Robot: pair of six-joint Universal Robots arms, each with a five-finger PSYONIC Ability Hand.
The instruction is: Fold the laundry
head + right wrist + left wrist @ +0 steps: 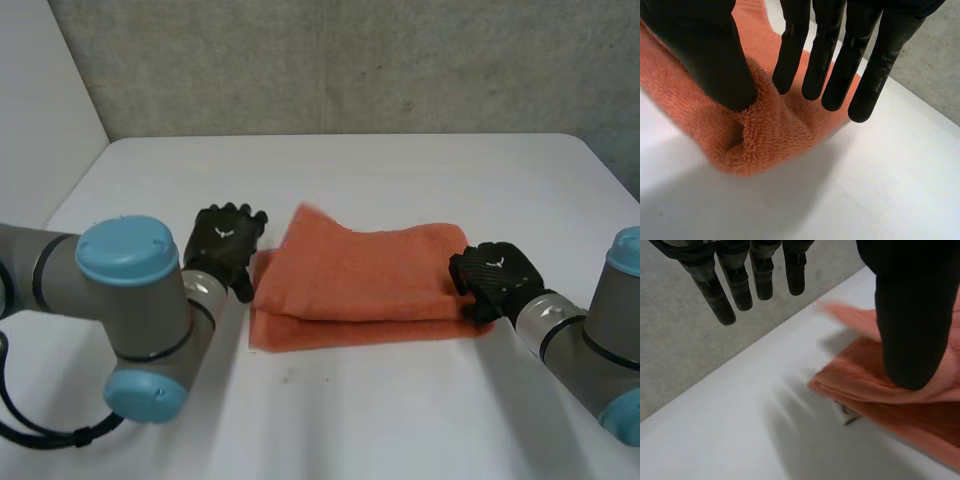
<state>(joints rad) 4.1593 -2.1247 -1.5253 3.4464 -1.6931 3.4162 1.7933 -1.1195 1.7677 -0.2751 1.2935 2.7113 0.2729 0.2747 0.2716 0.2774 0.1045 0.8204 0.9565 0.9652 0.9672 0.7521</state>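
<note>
An orange towel [360,275] lies folded in layers in the middle of the white table [400,400], one corner sticking up at its far left. My left hand [225,245] hovers at the towel's left edge, open. In the left wrist view its straight fingers [740,285] hang above bare table and its thumb [912,315] is over the towel [880,405]. My right hand [495,275] is at the towel's right end. In the right wrist view its thumb [705,55] and fingertips [835,65] press into the towel [765,145], with a ridge of cloth bunched between them.
A grey wall [350,60] runs behind the table's far edge, and a white panel [40,100] stands at the far left. Bare table surface lies in front of the towel and beyond it.
</note>
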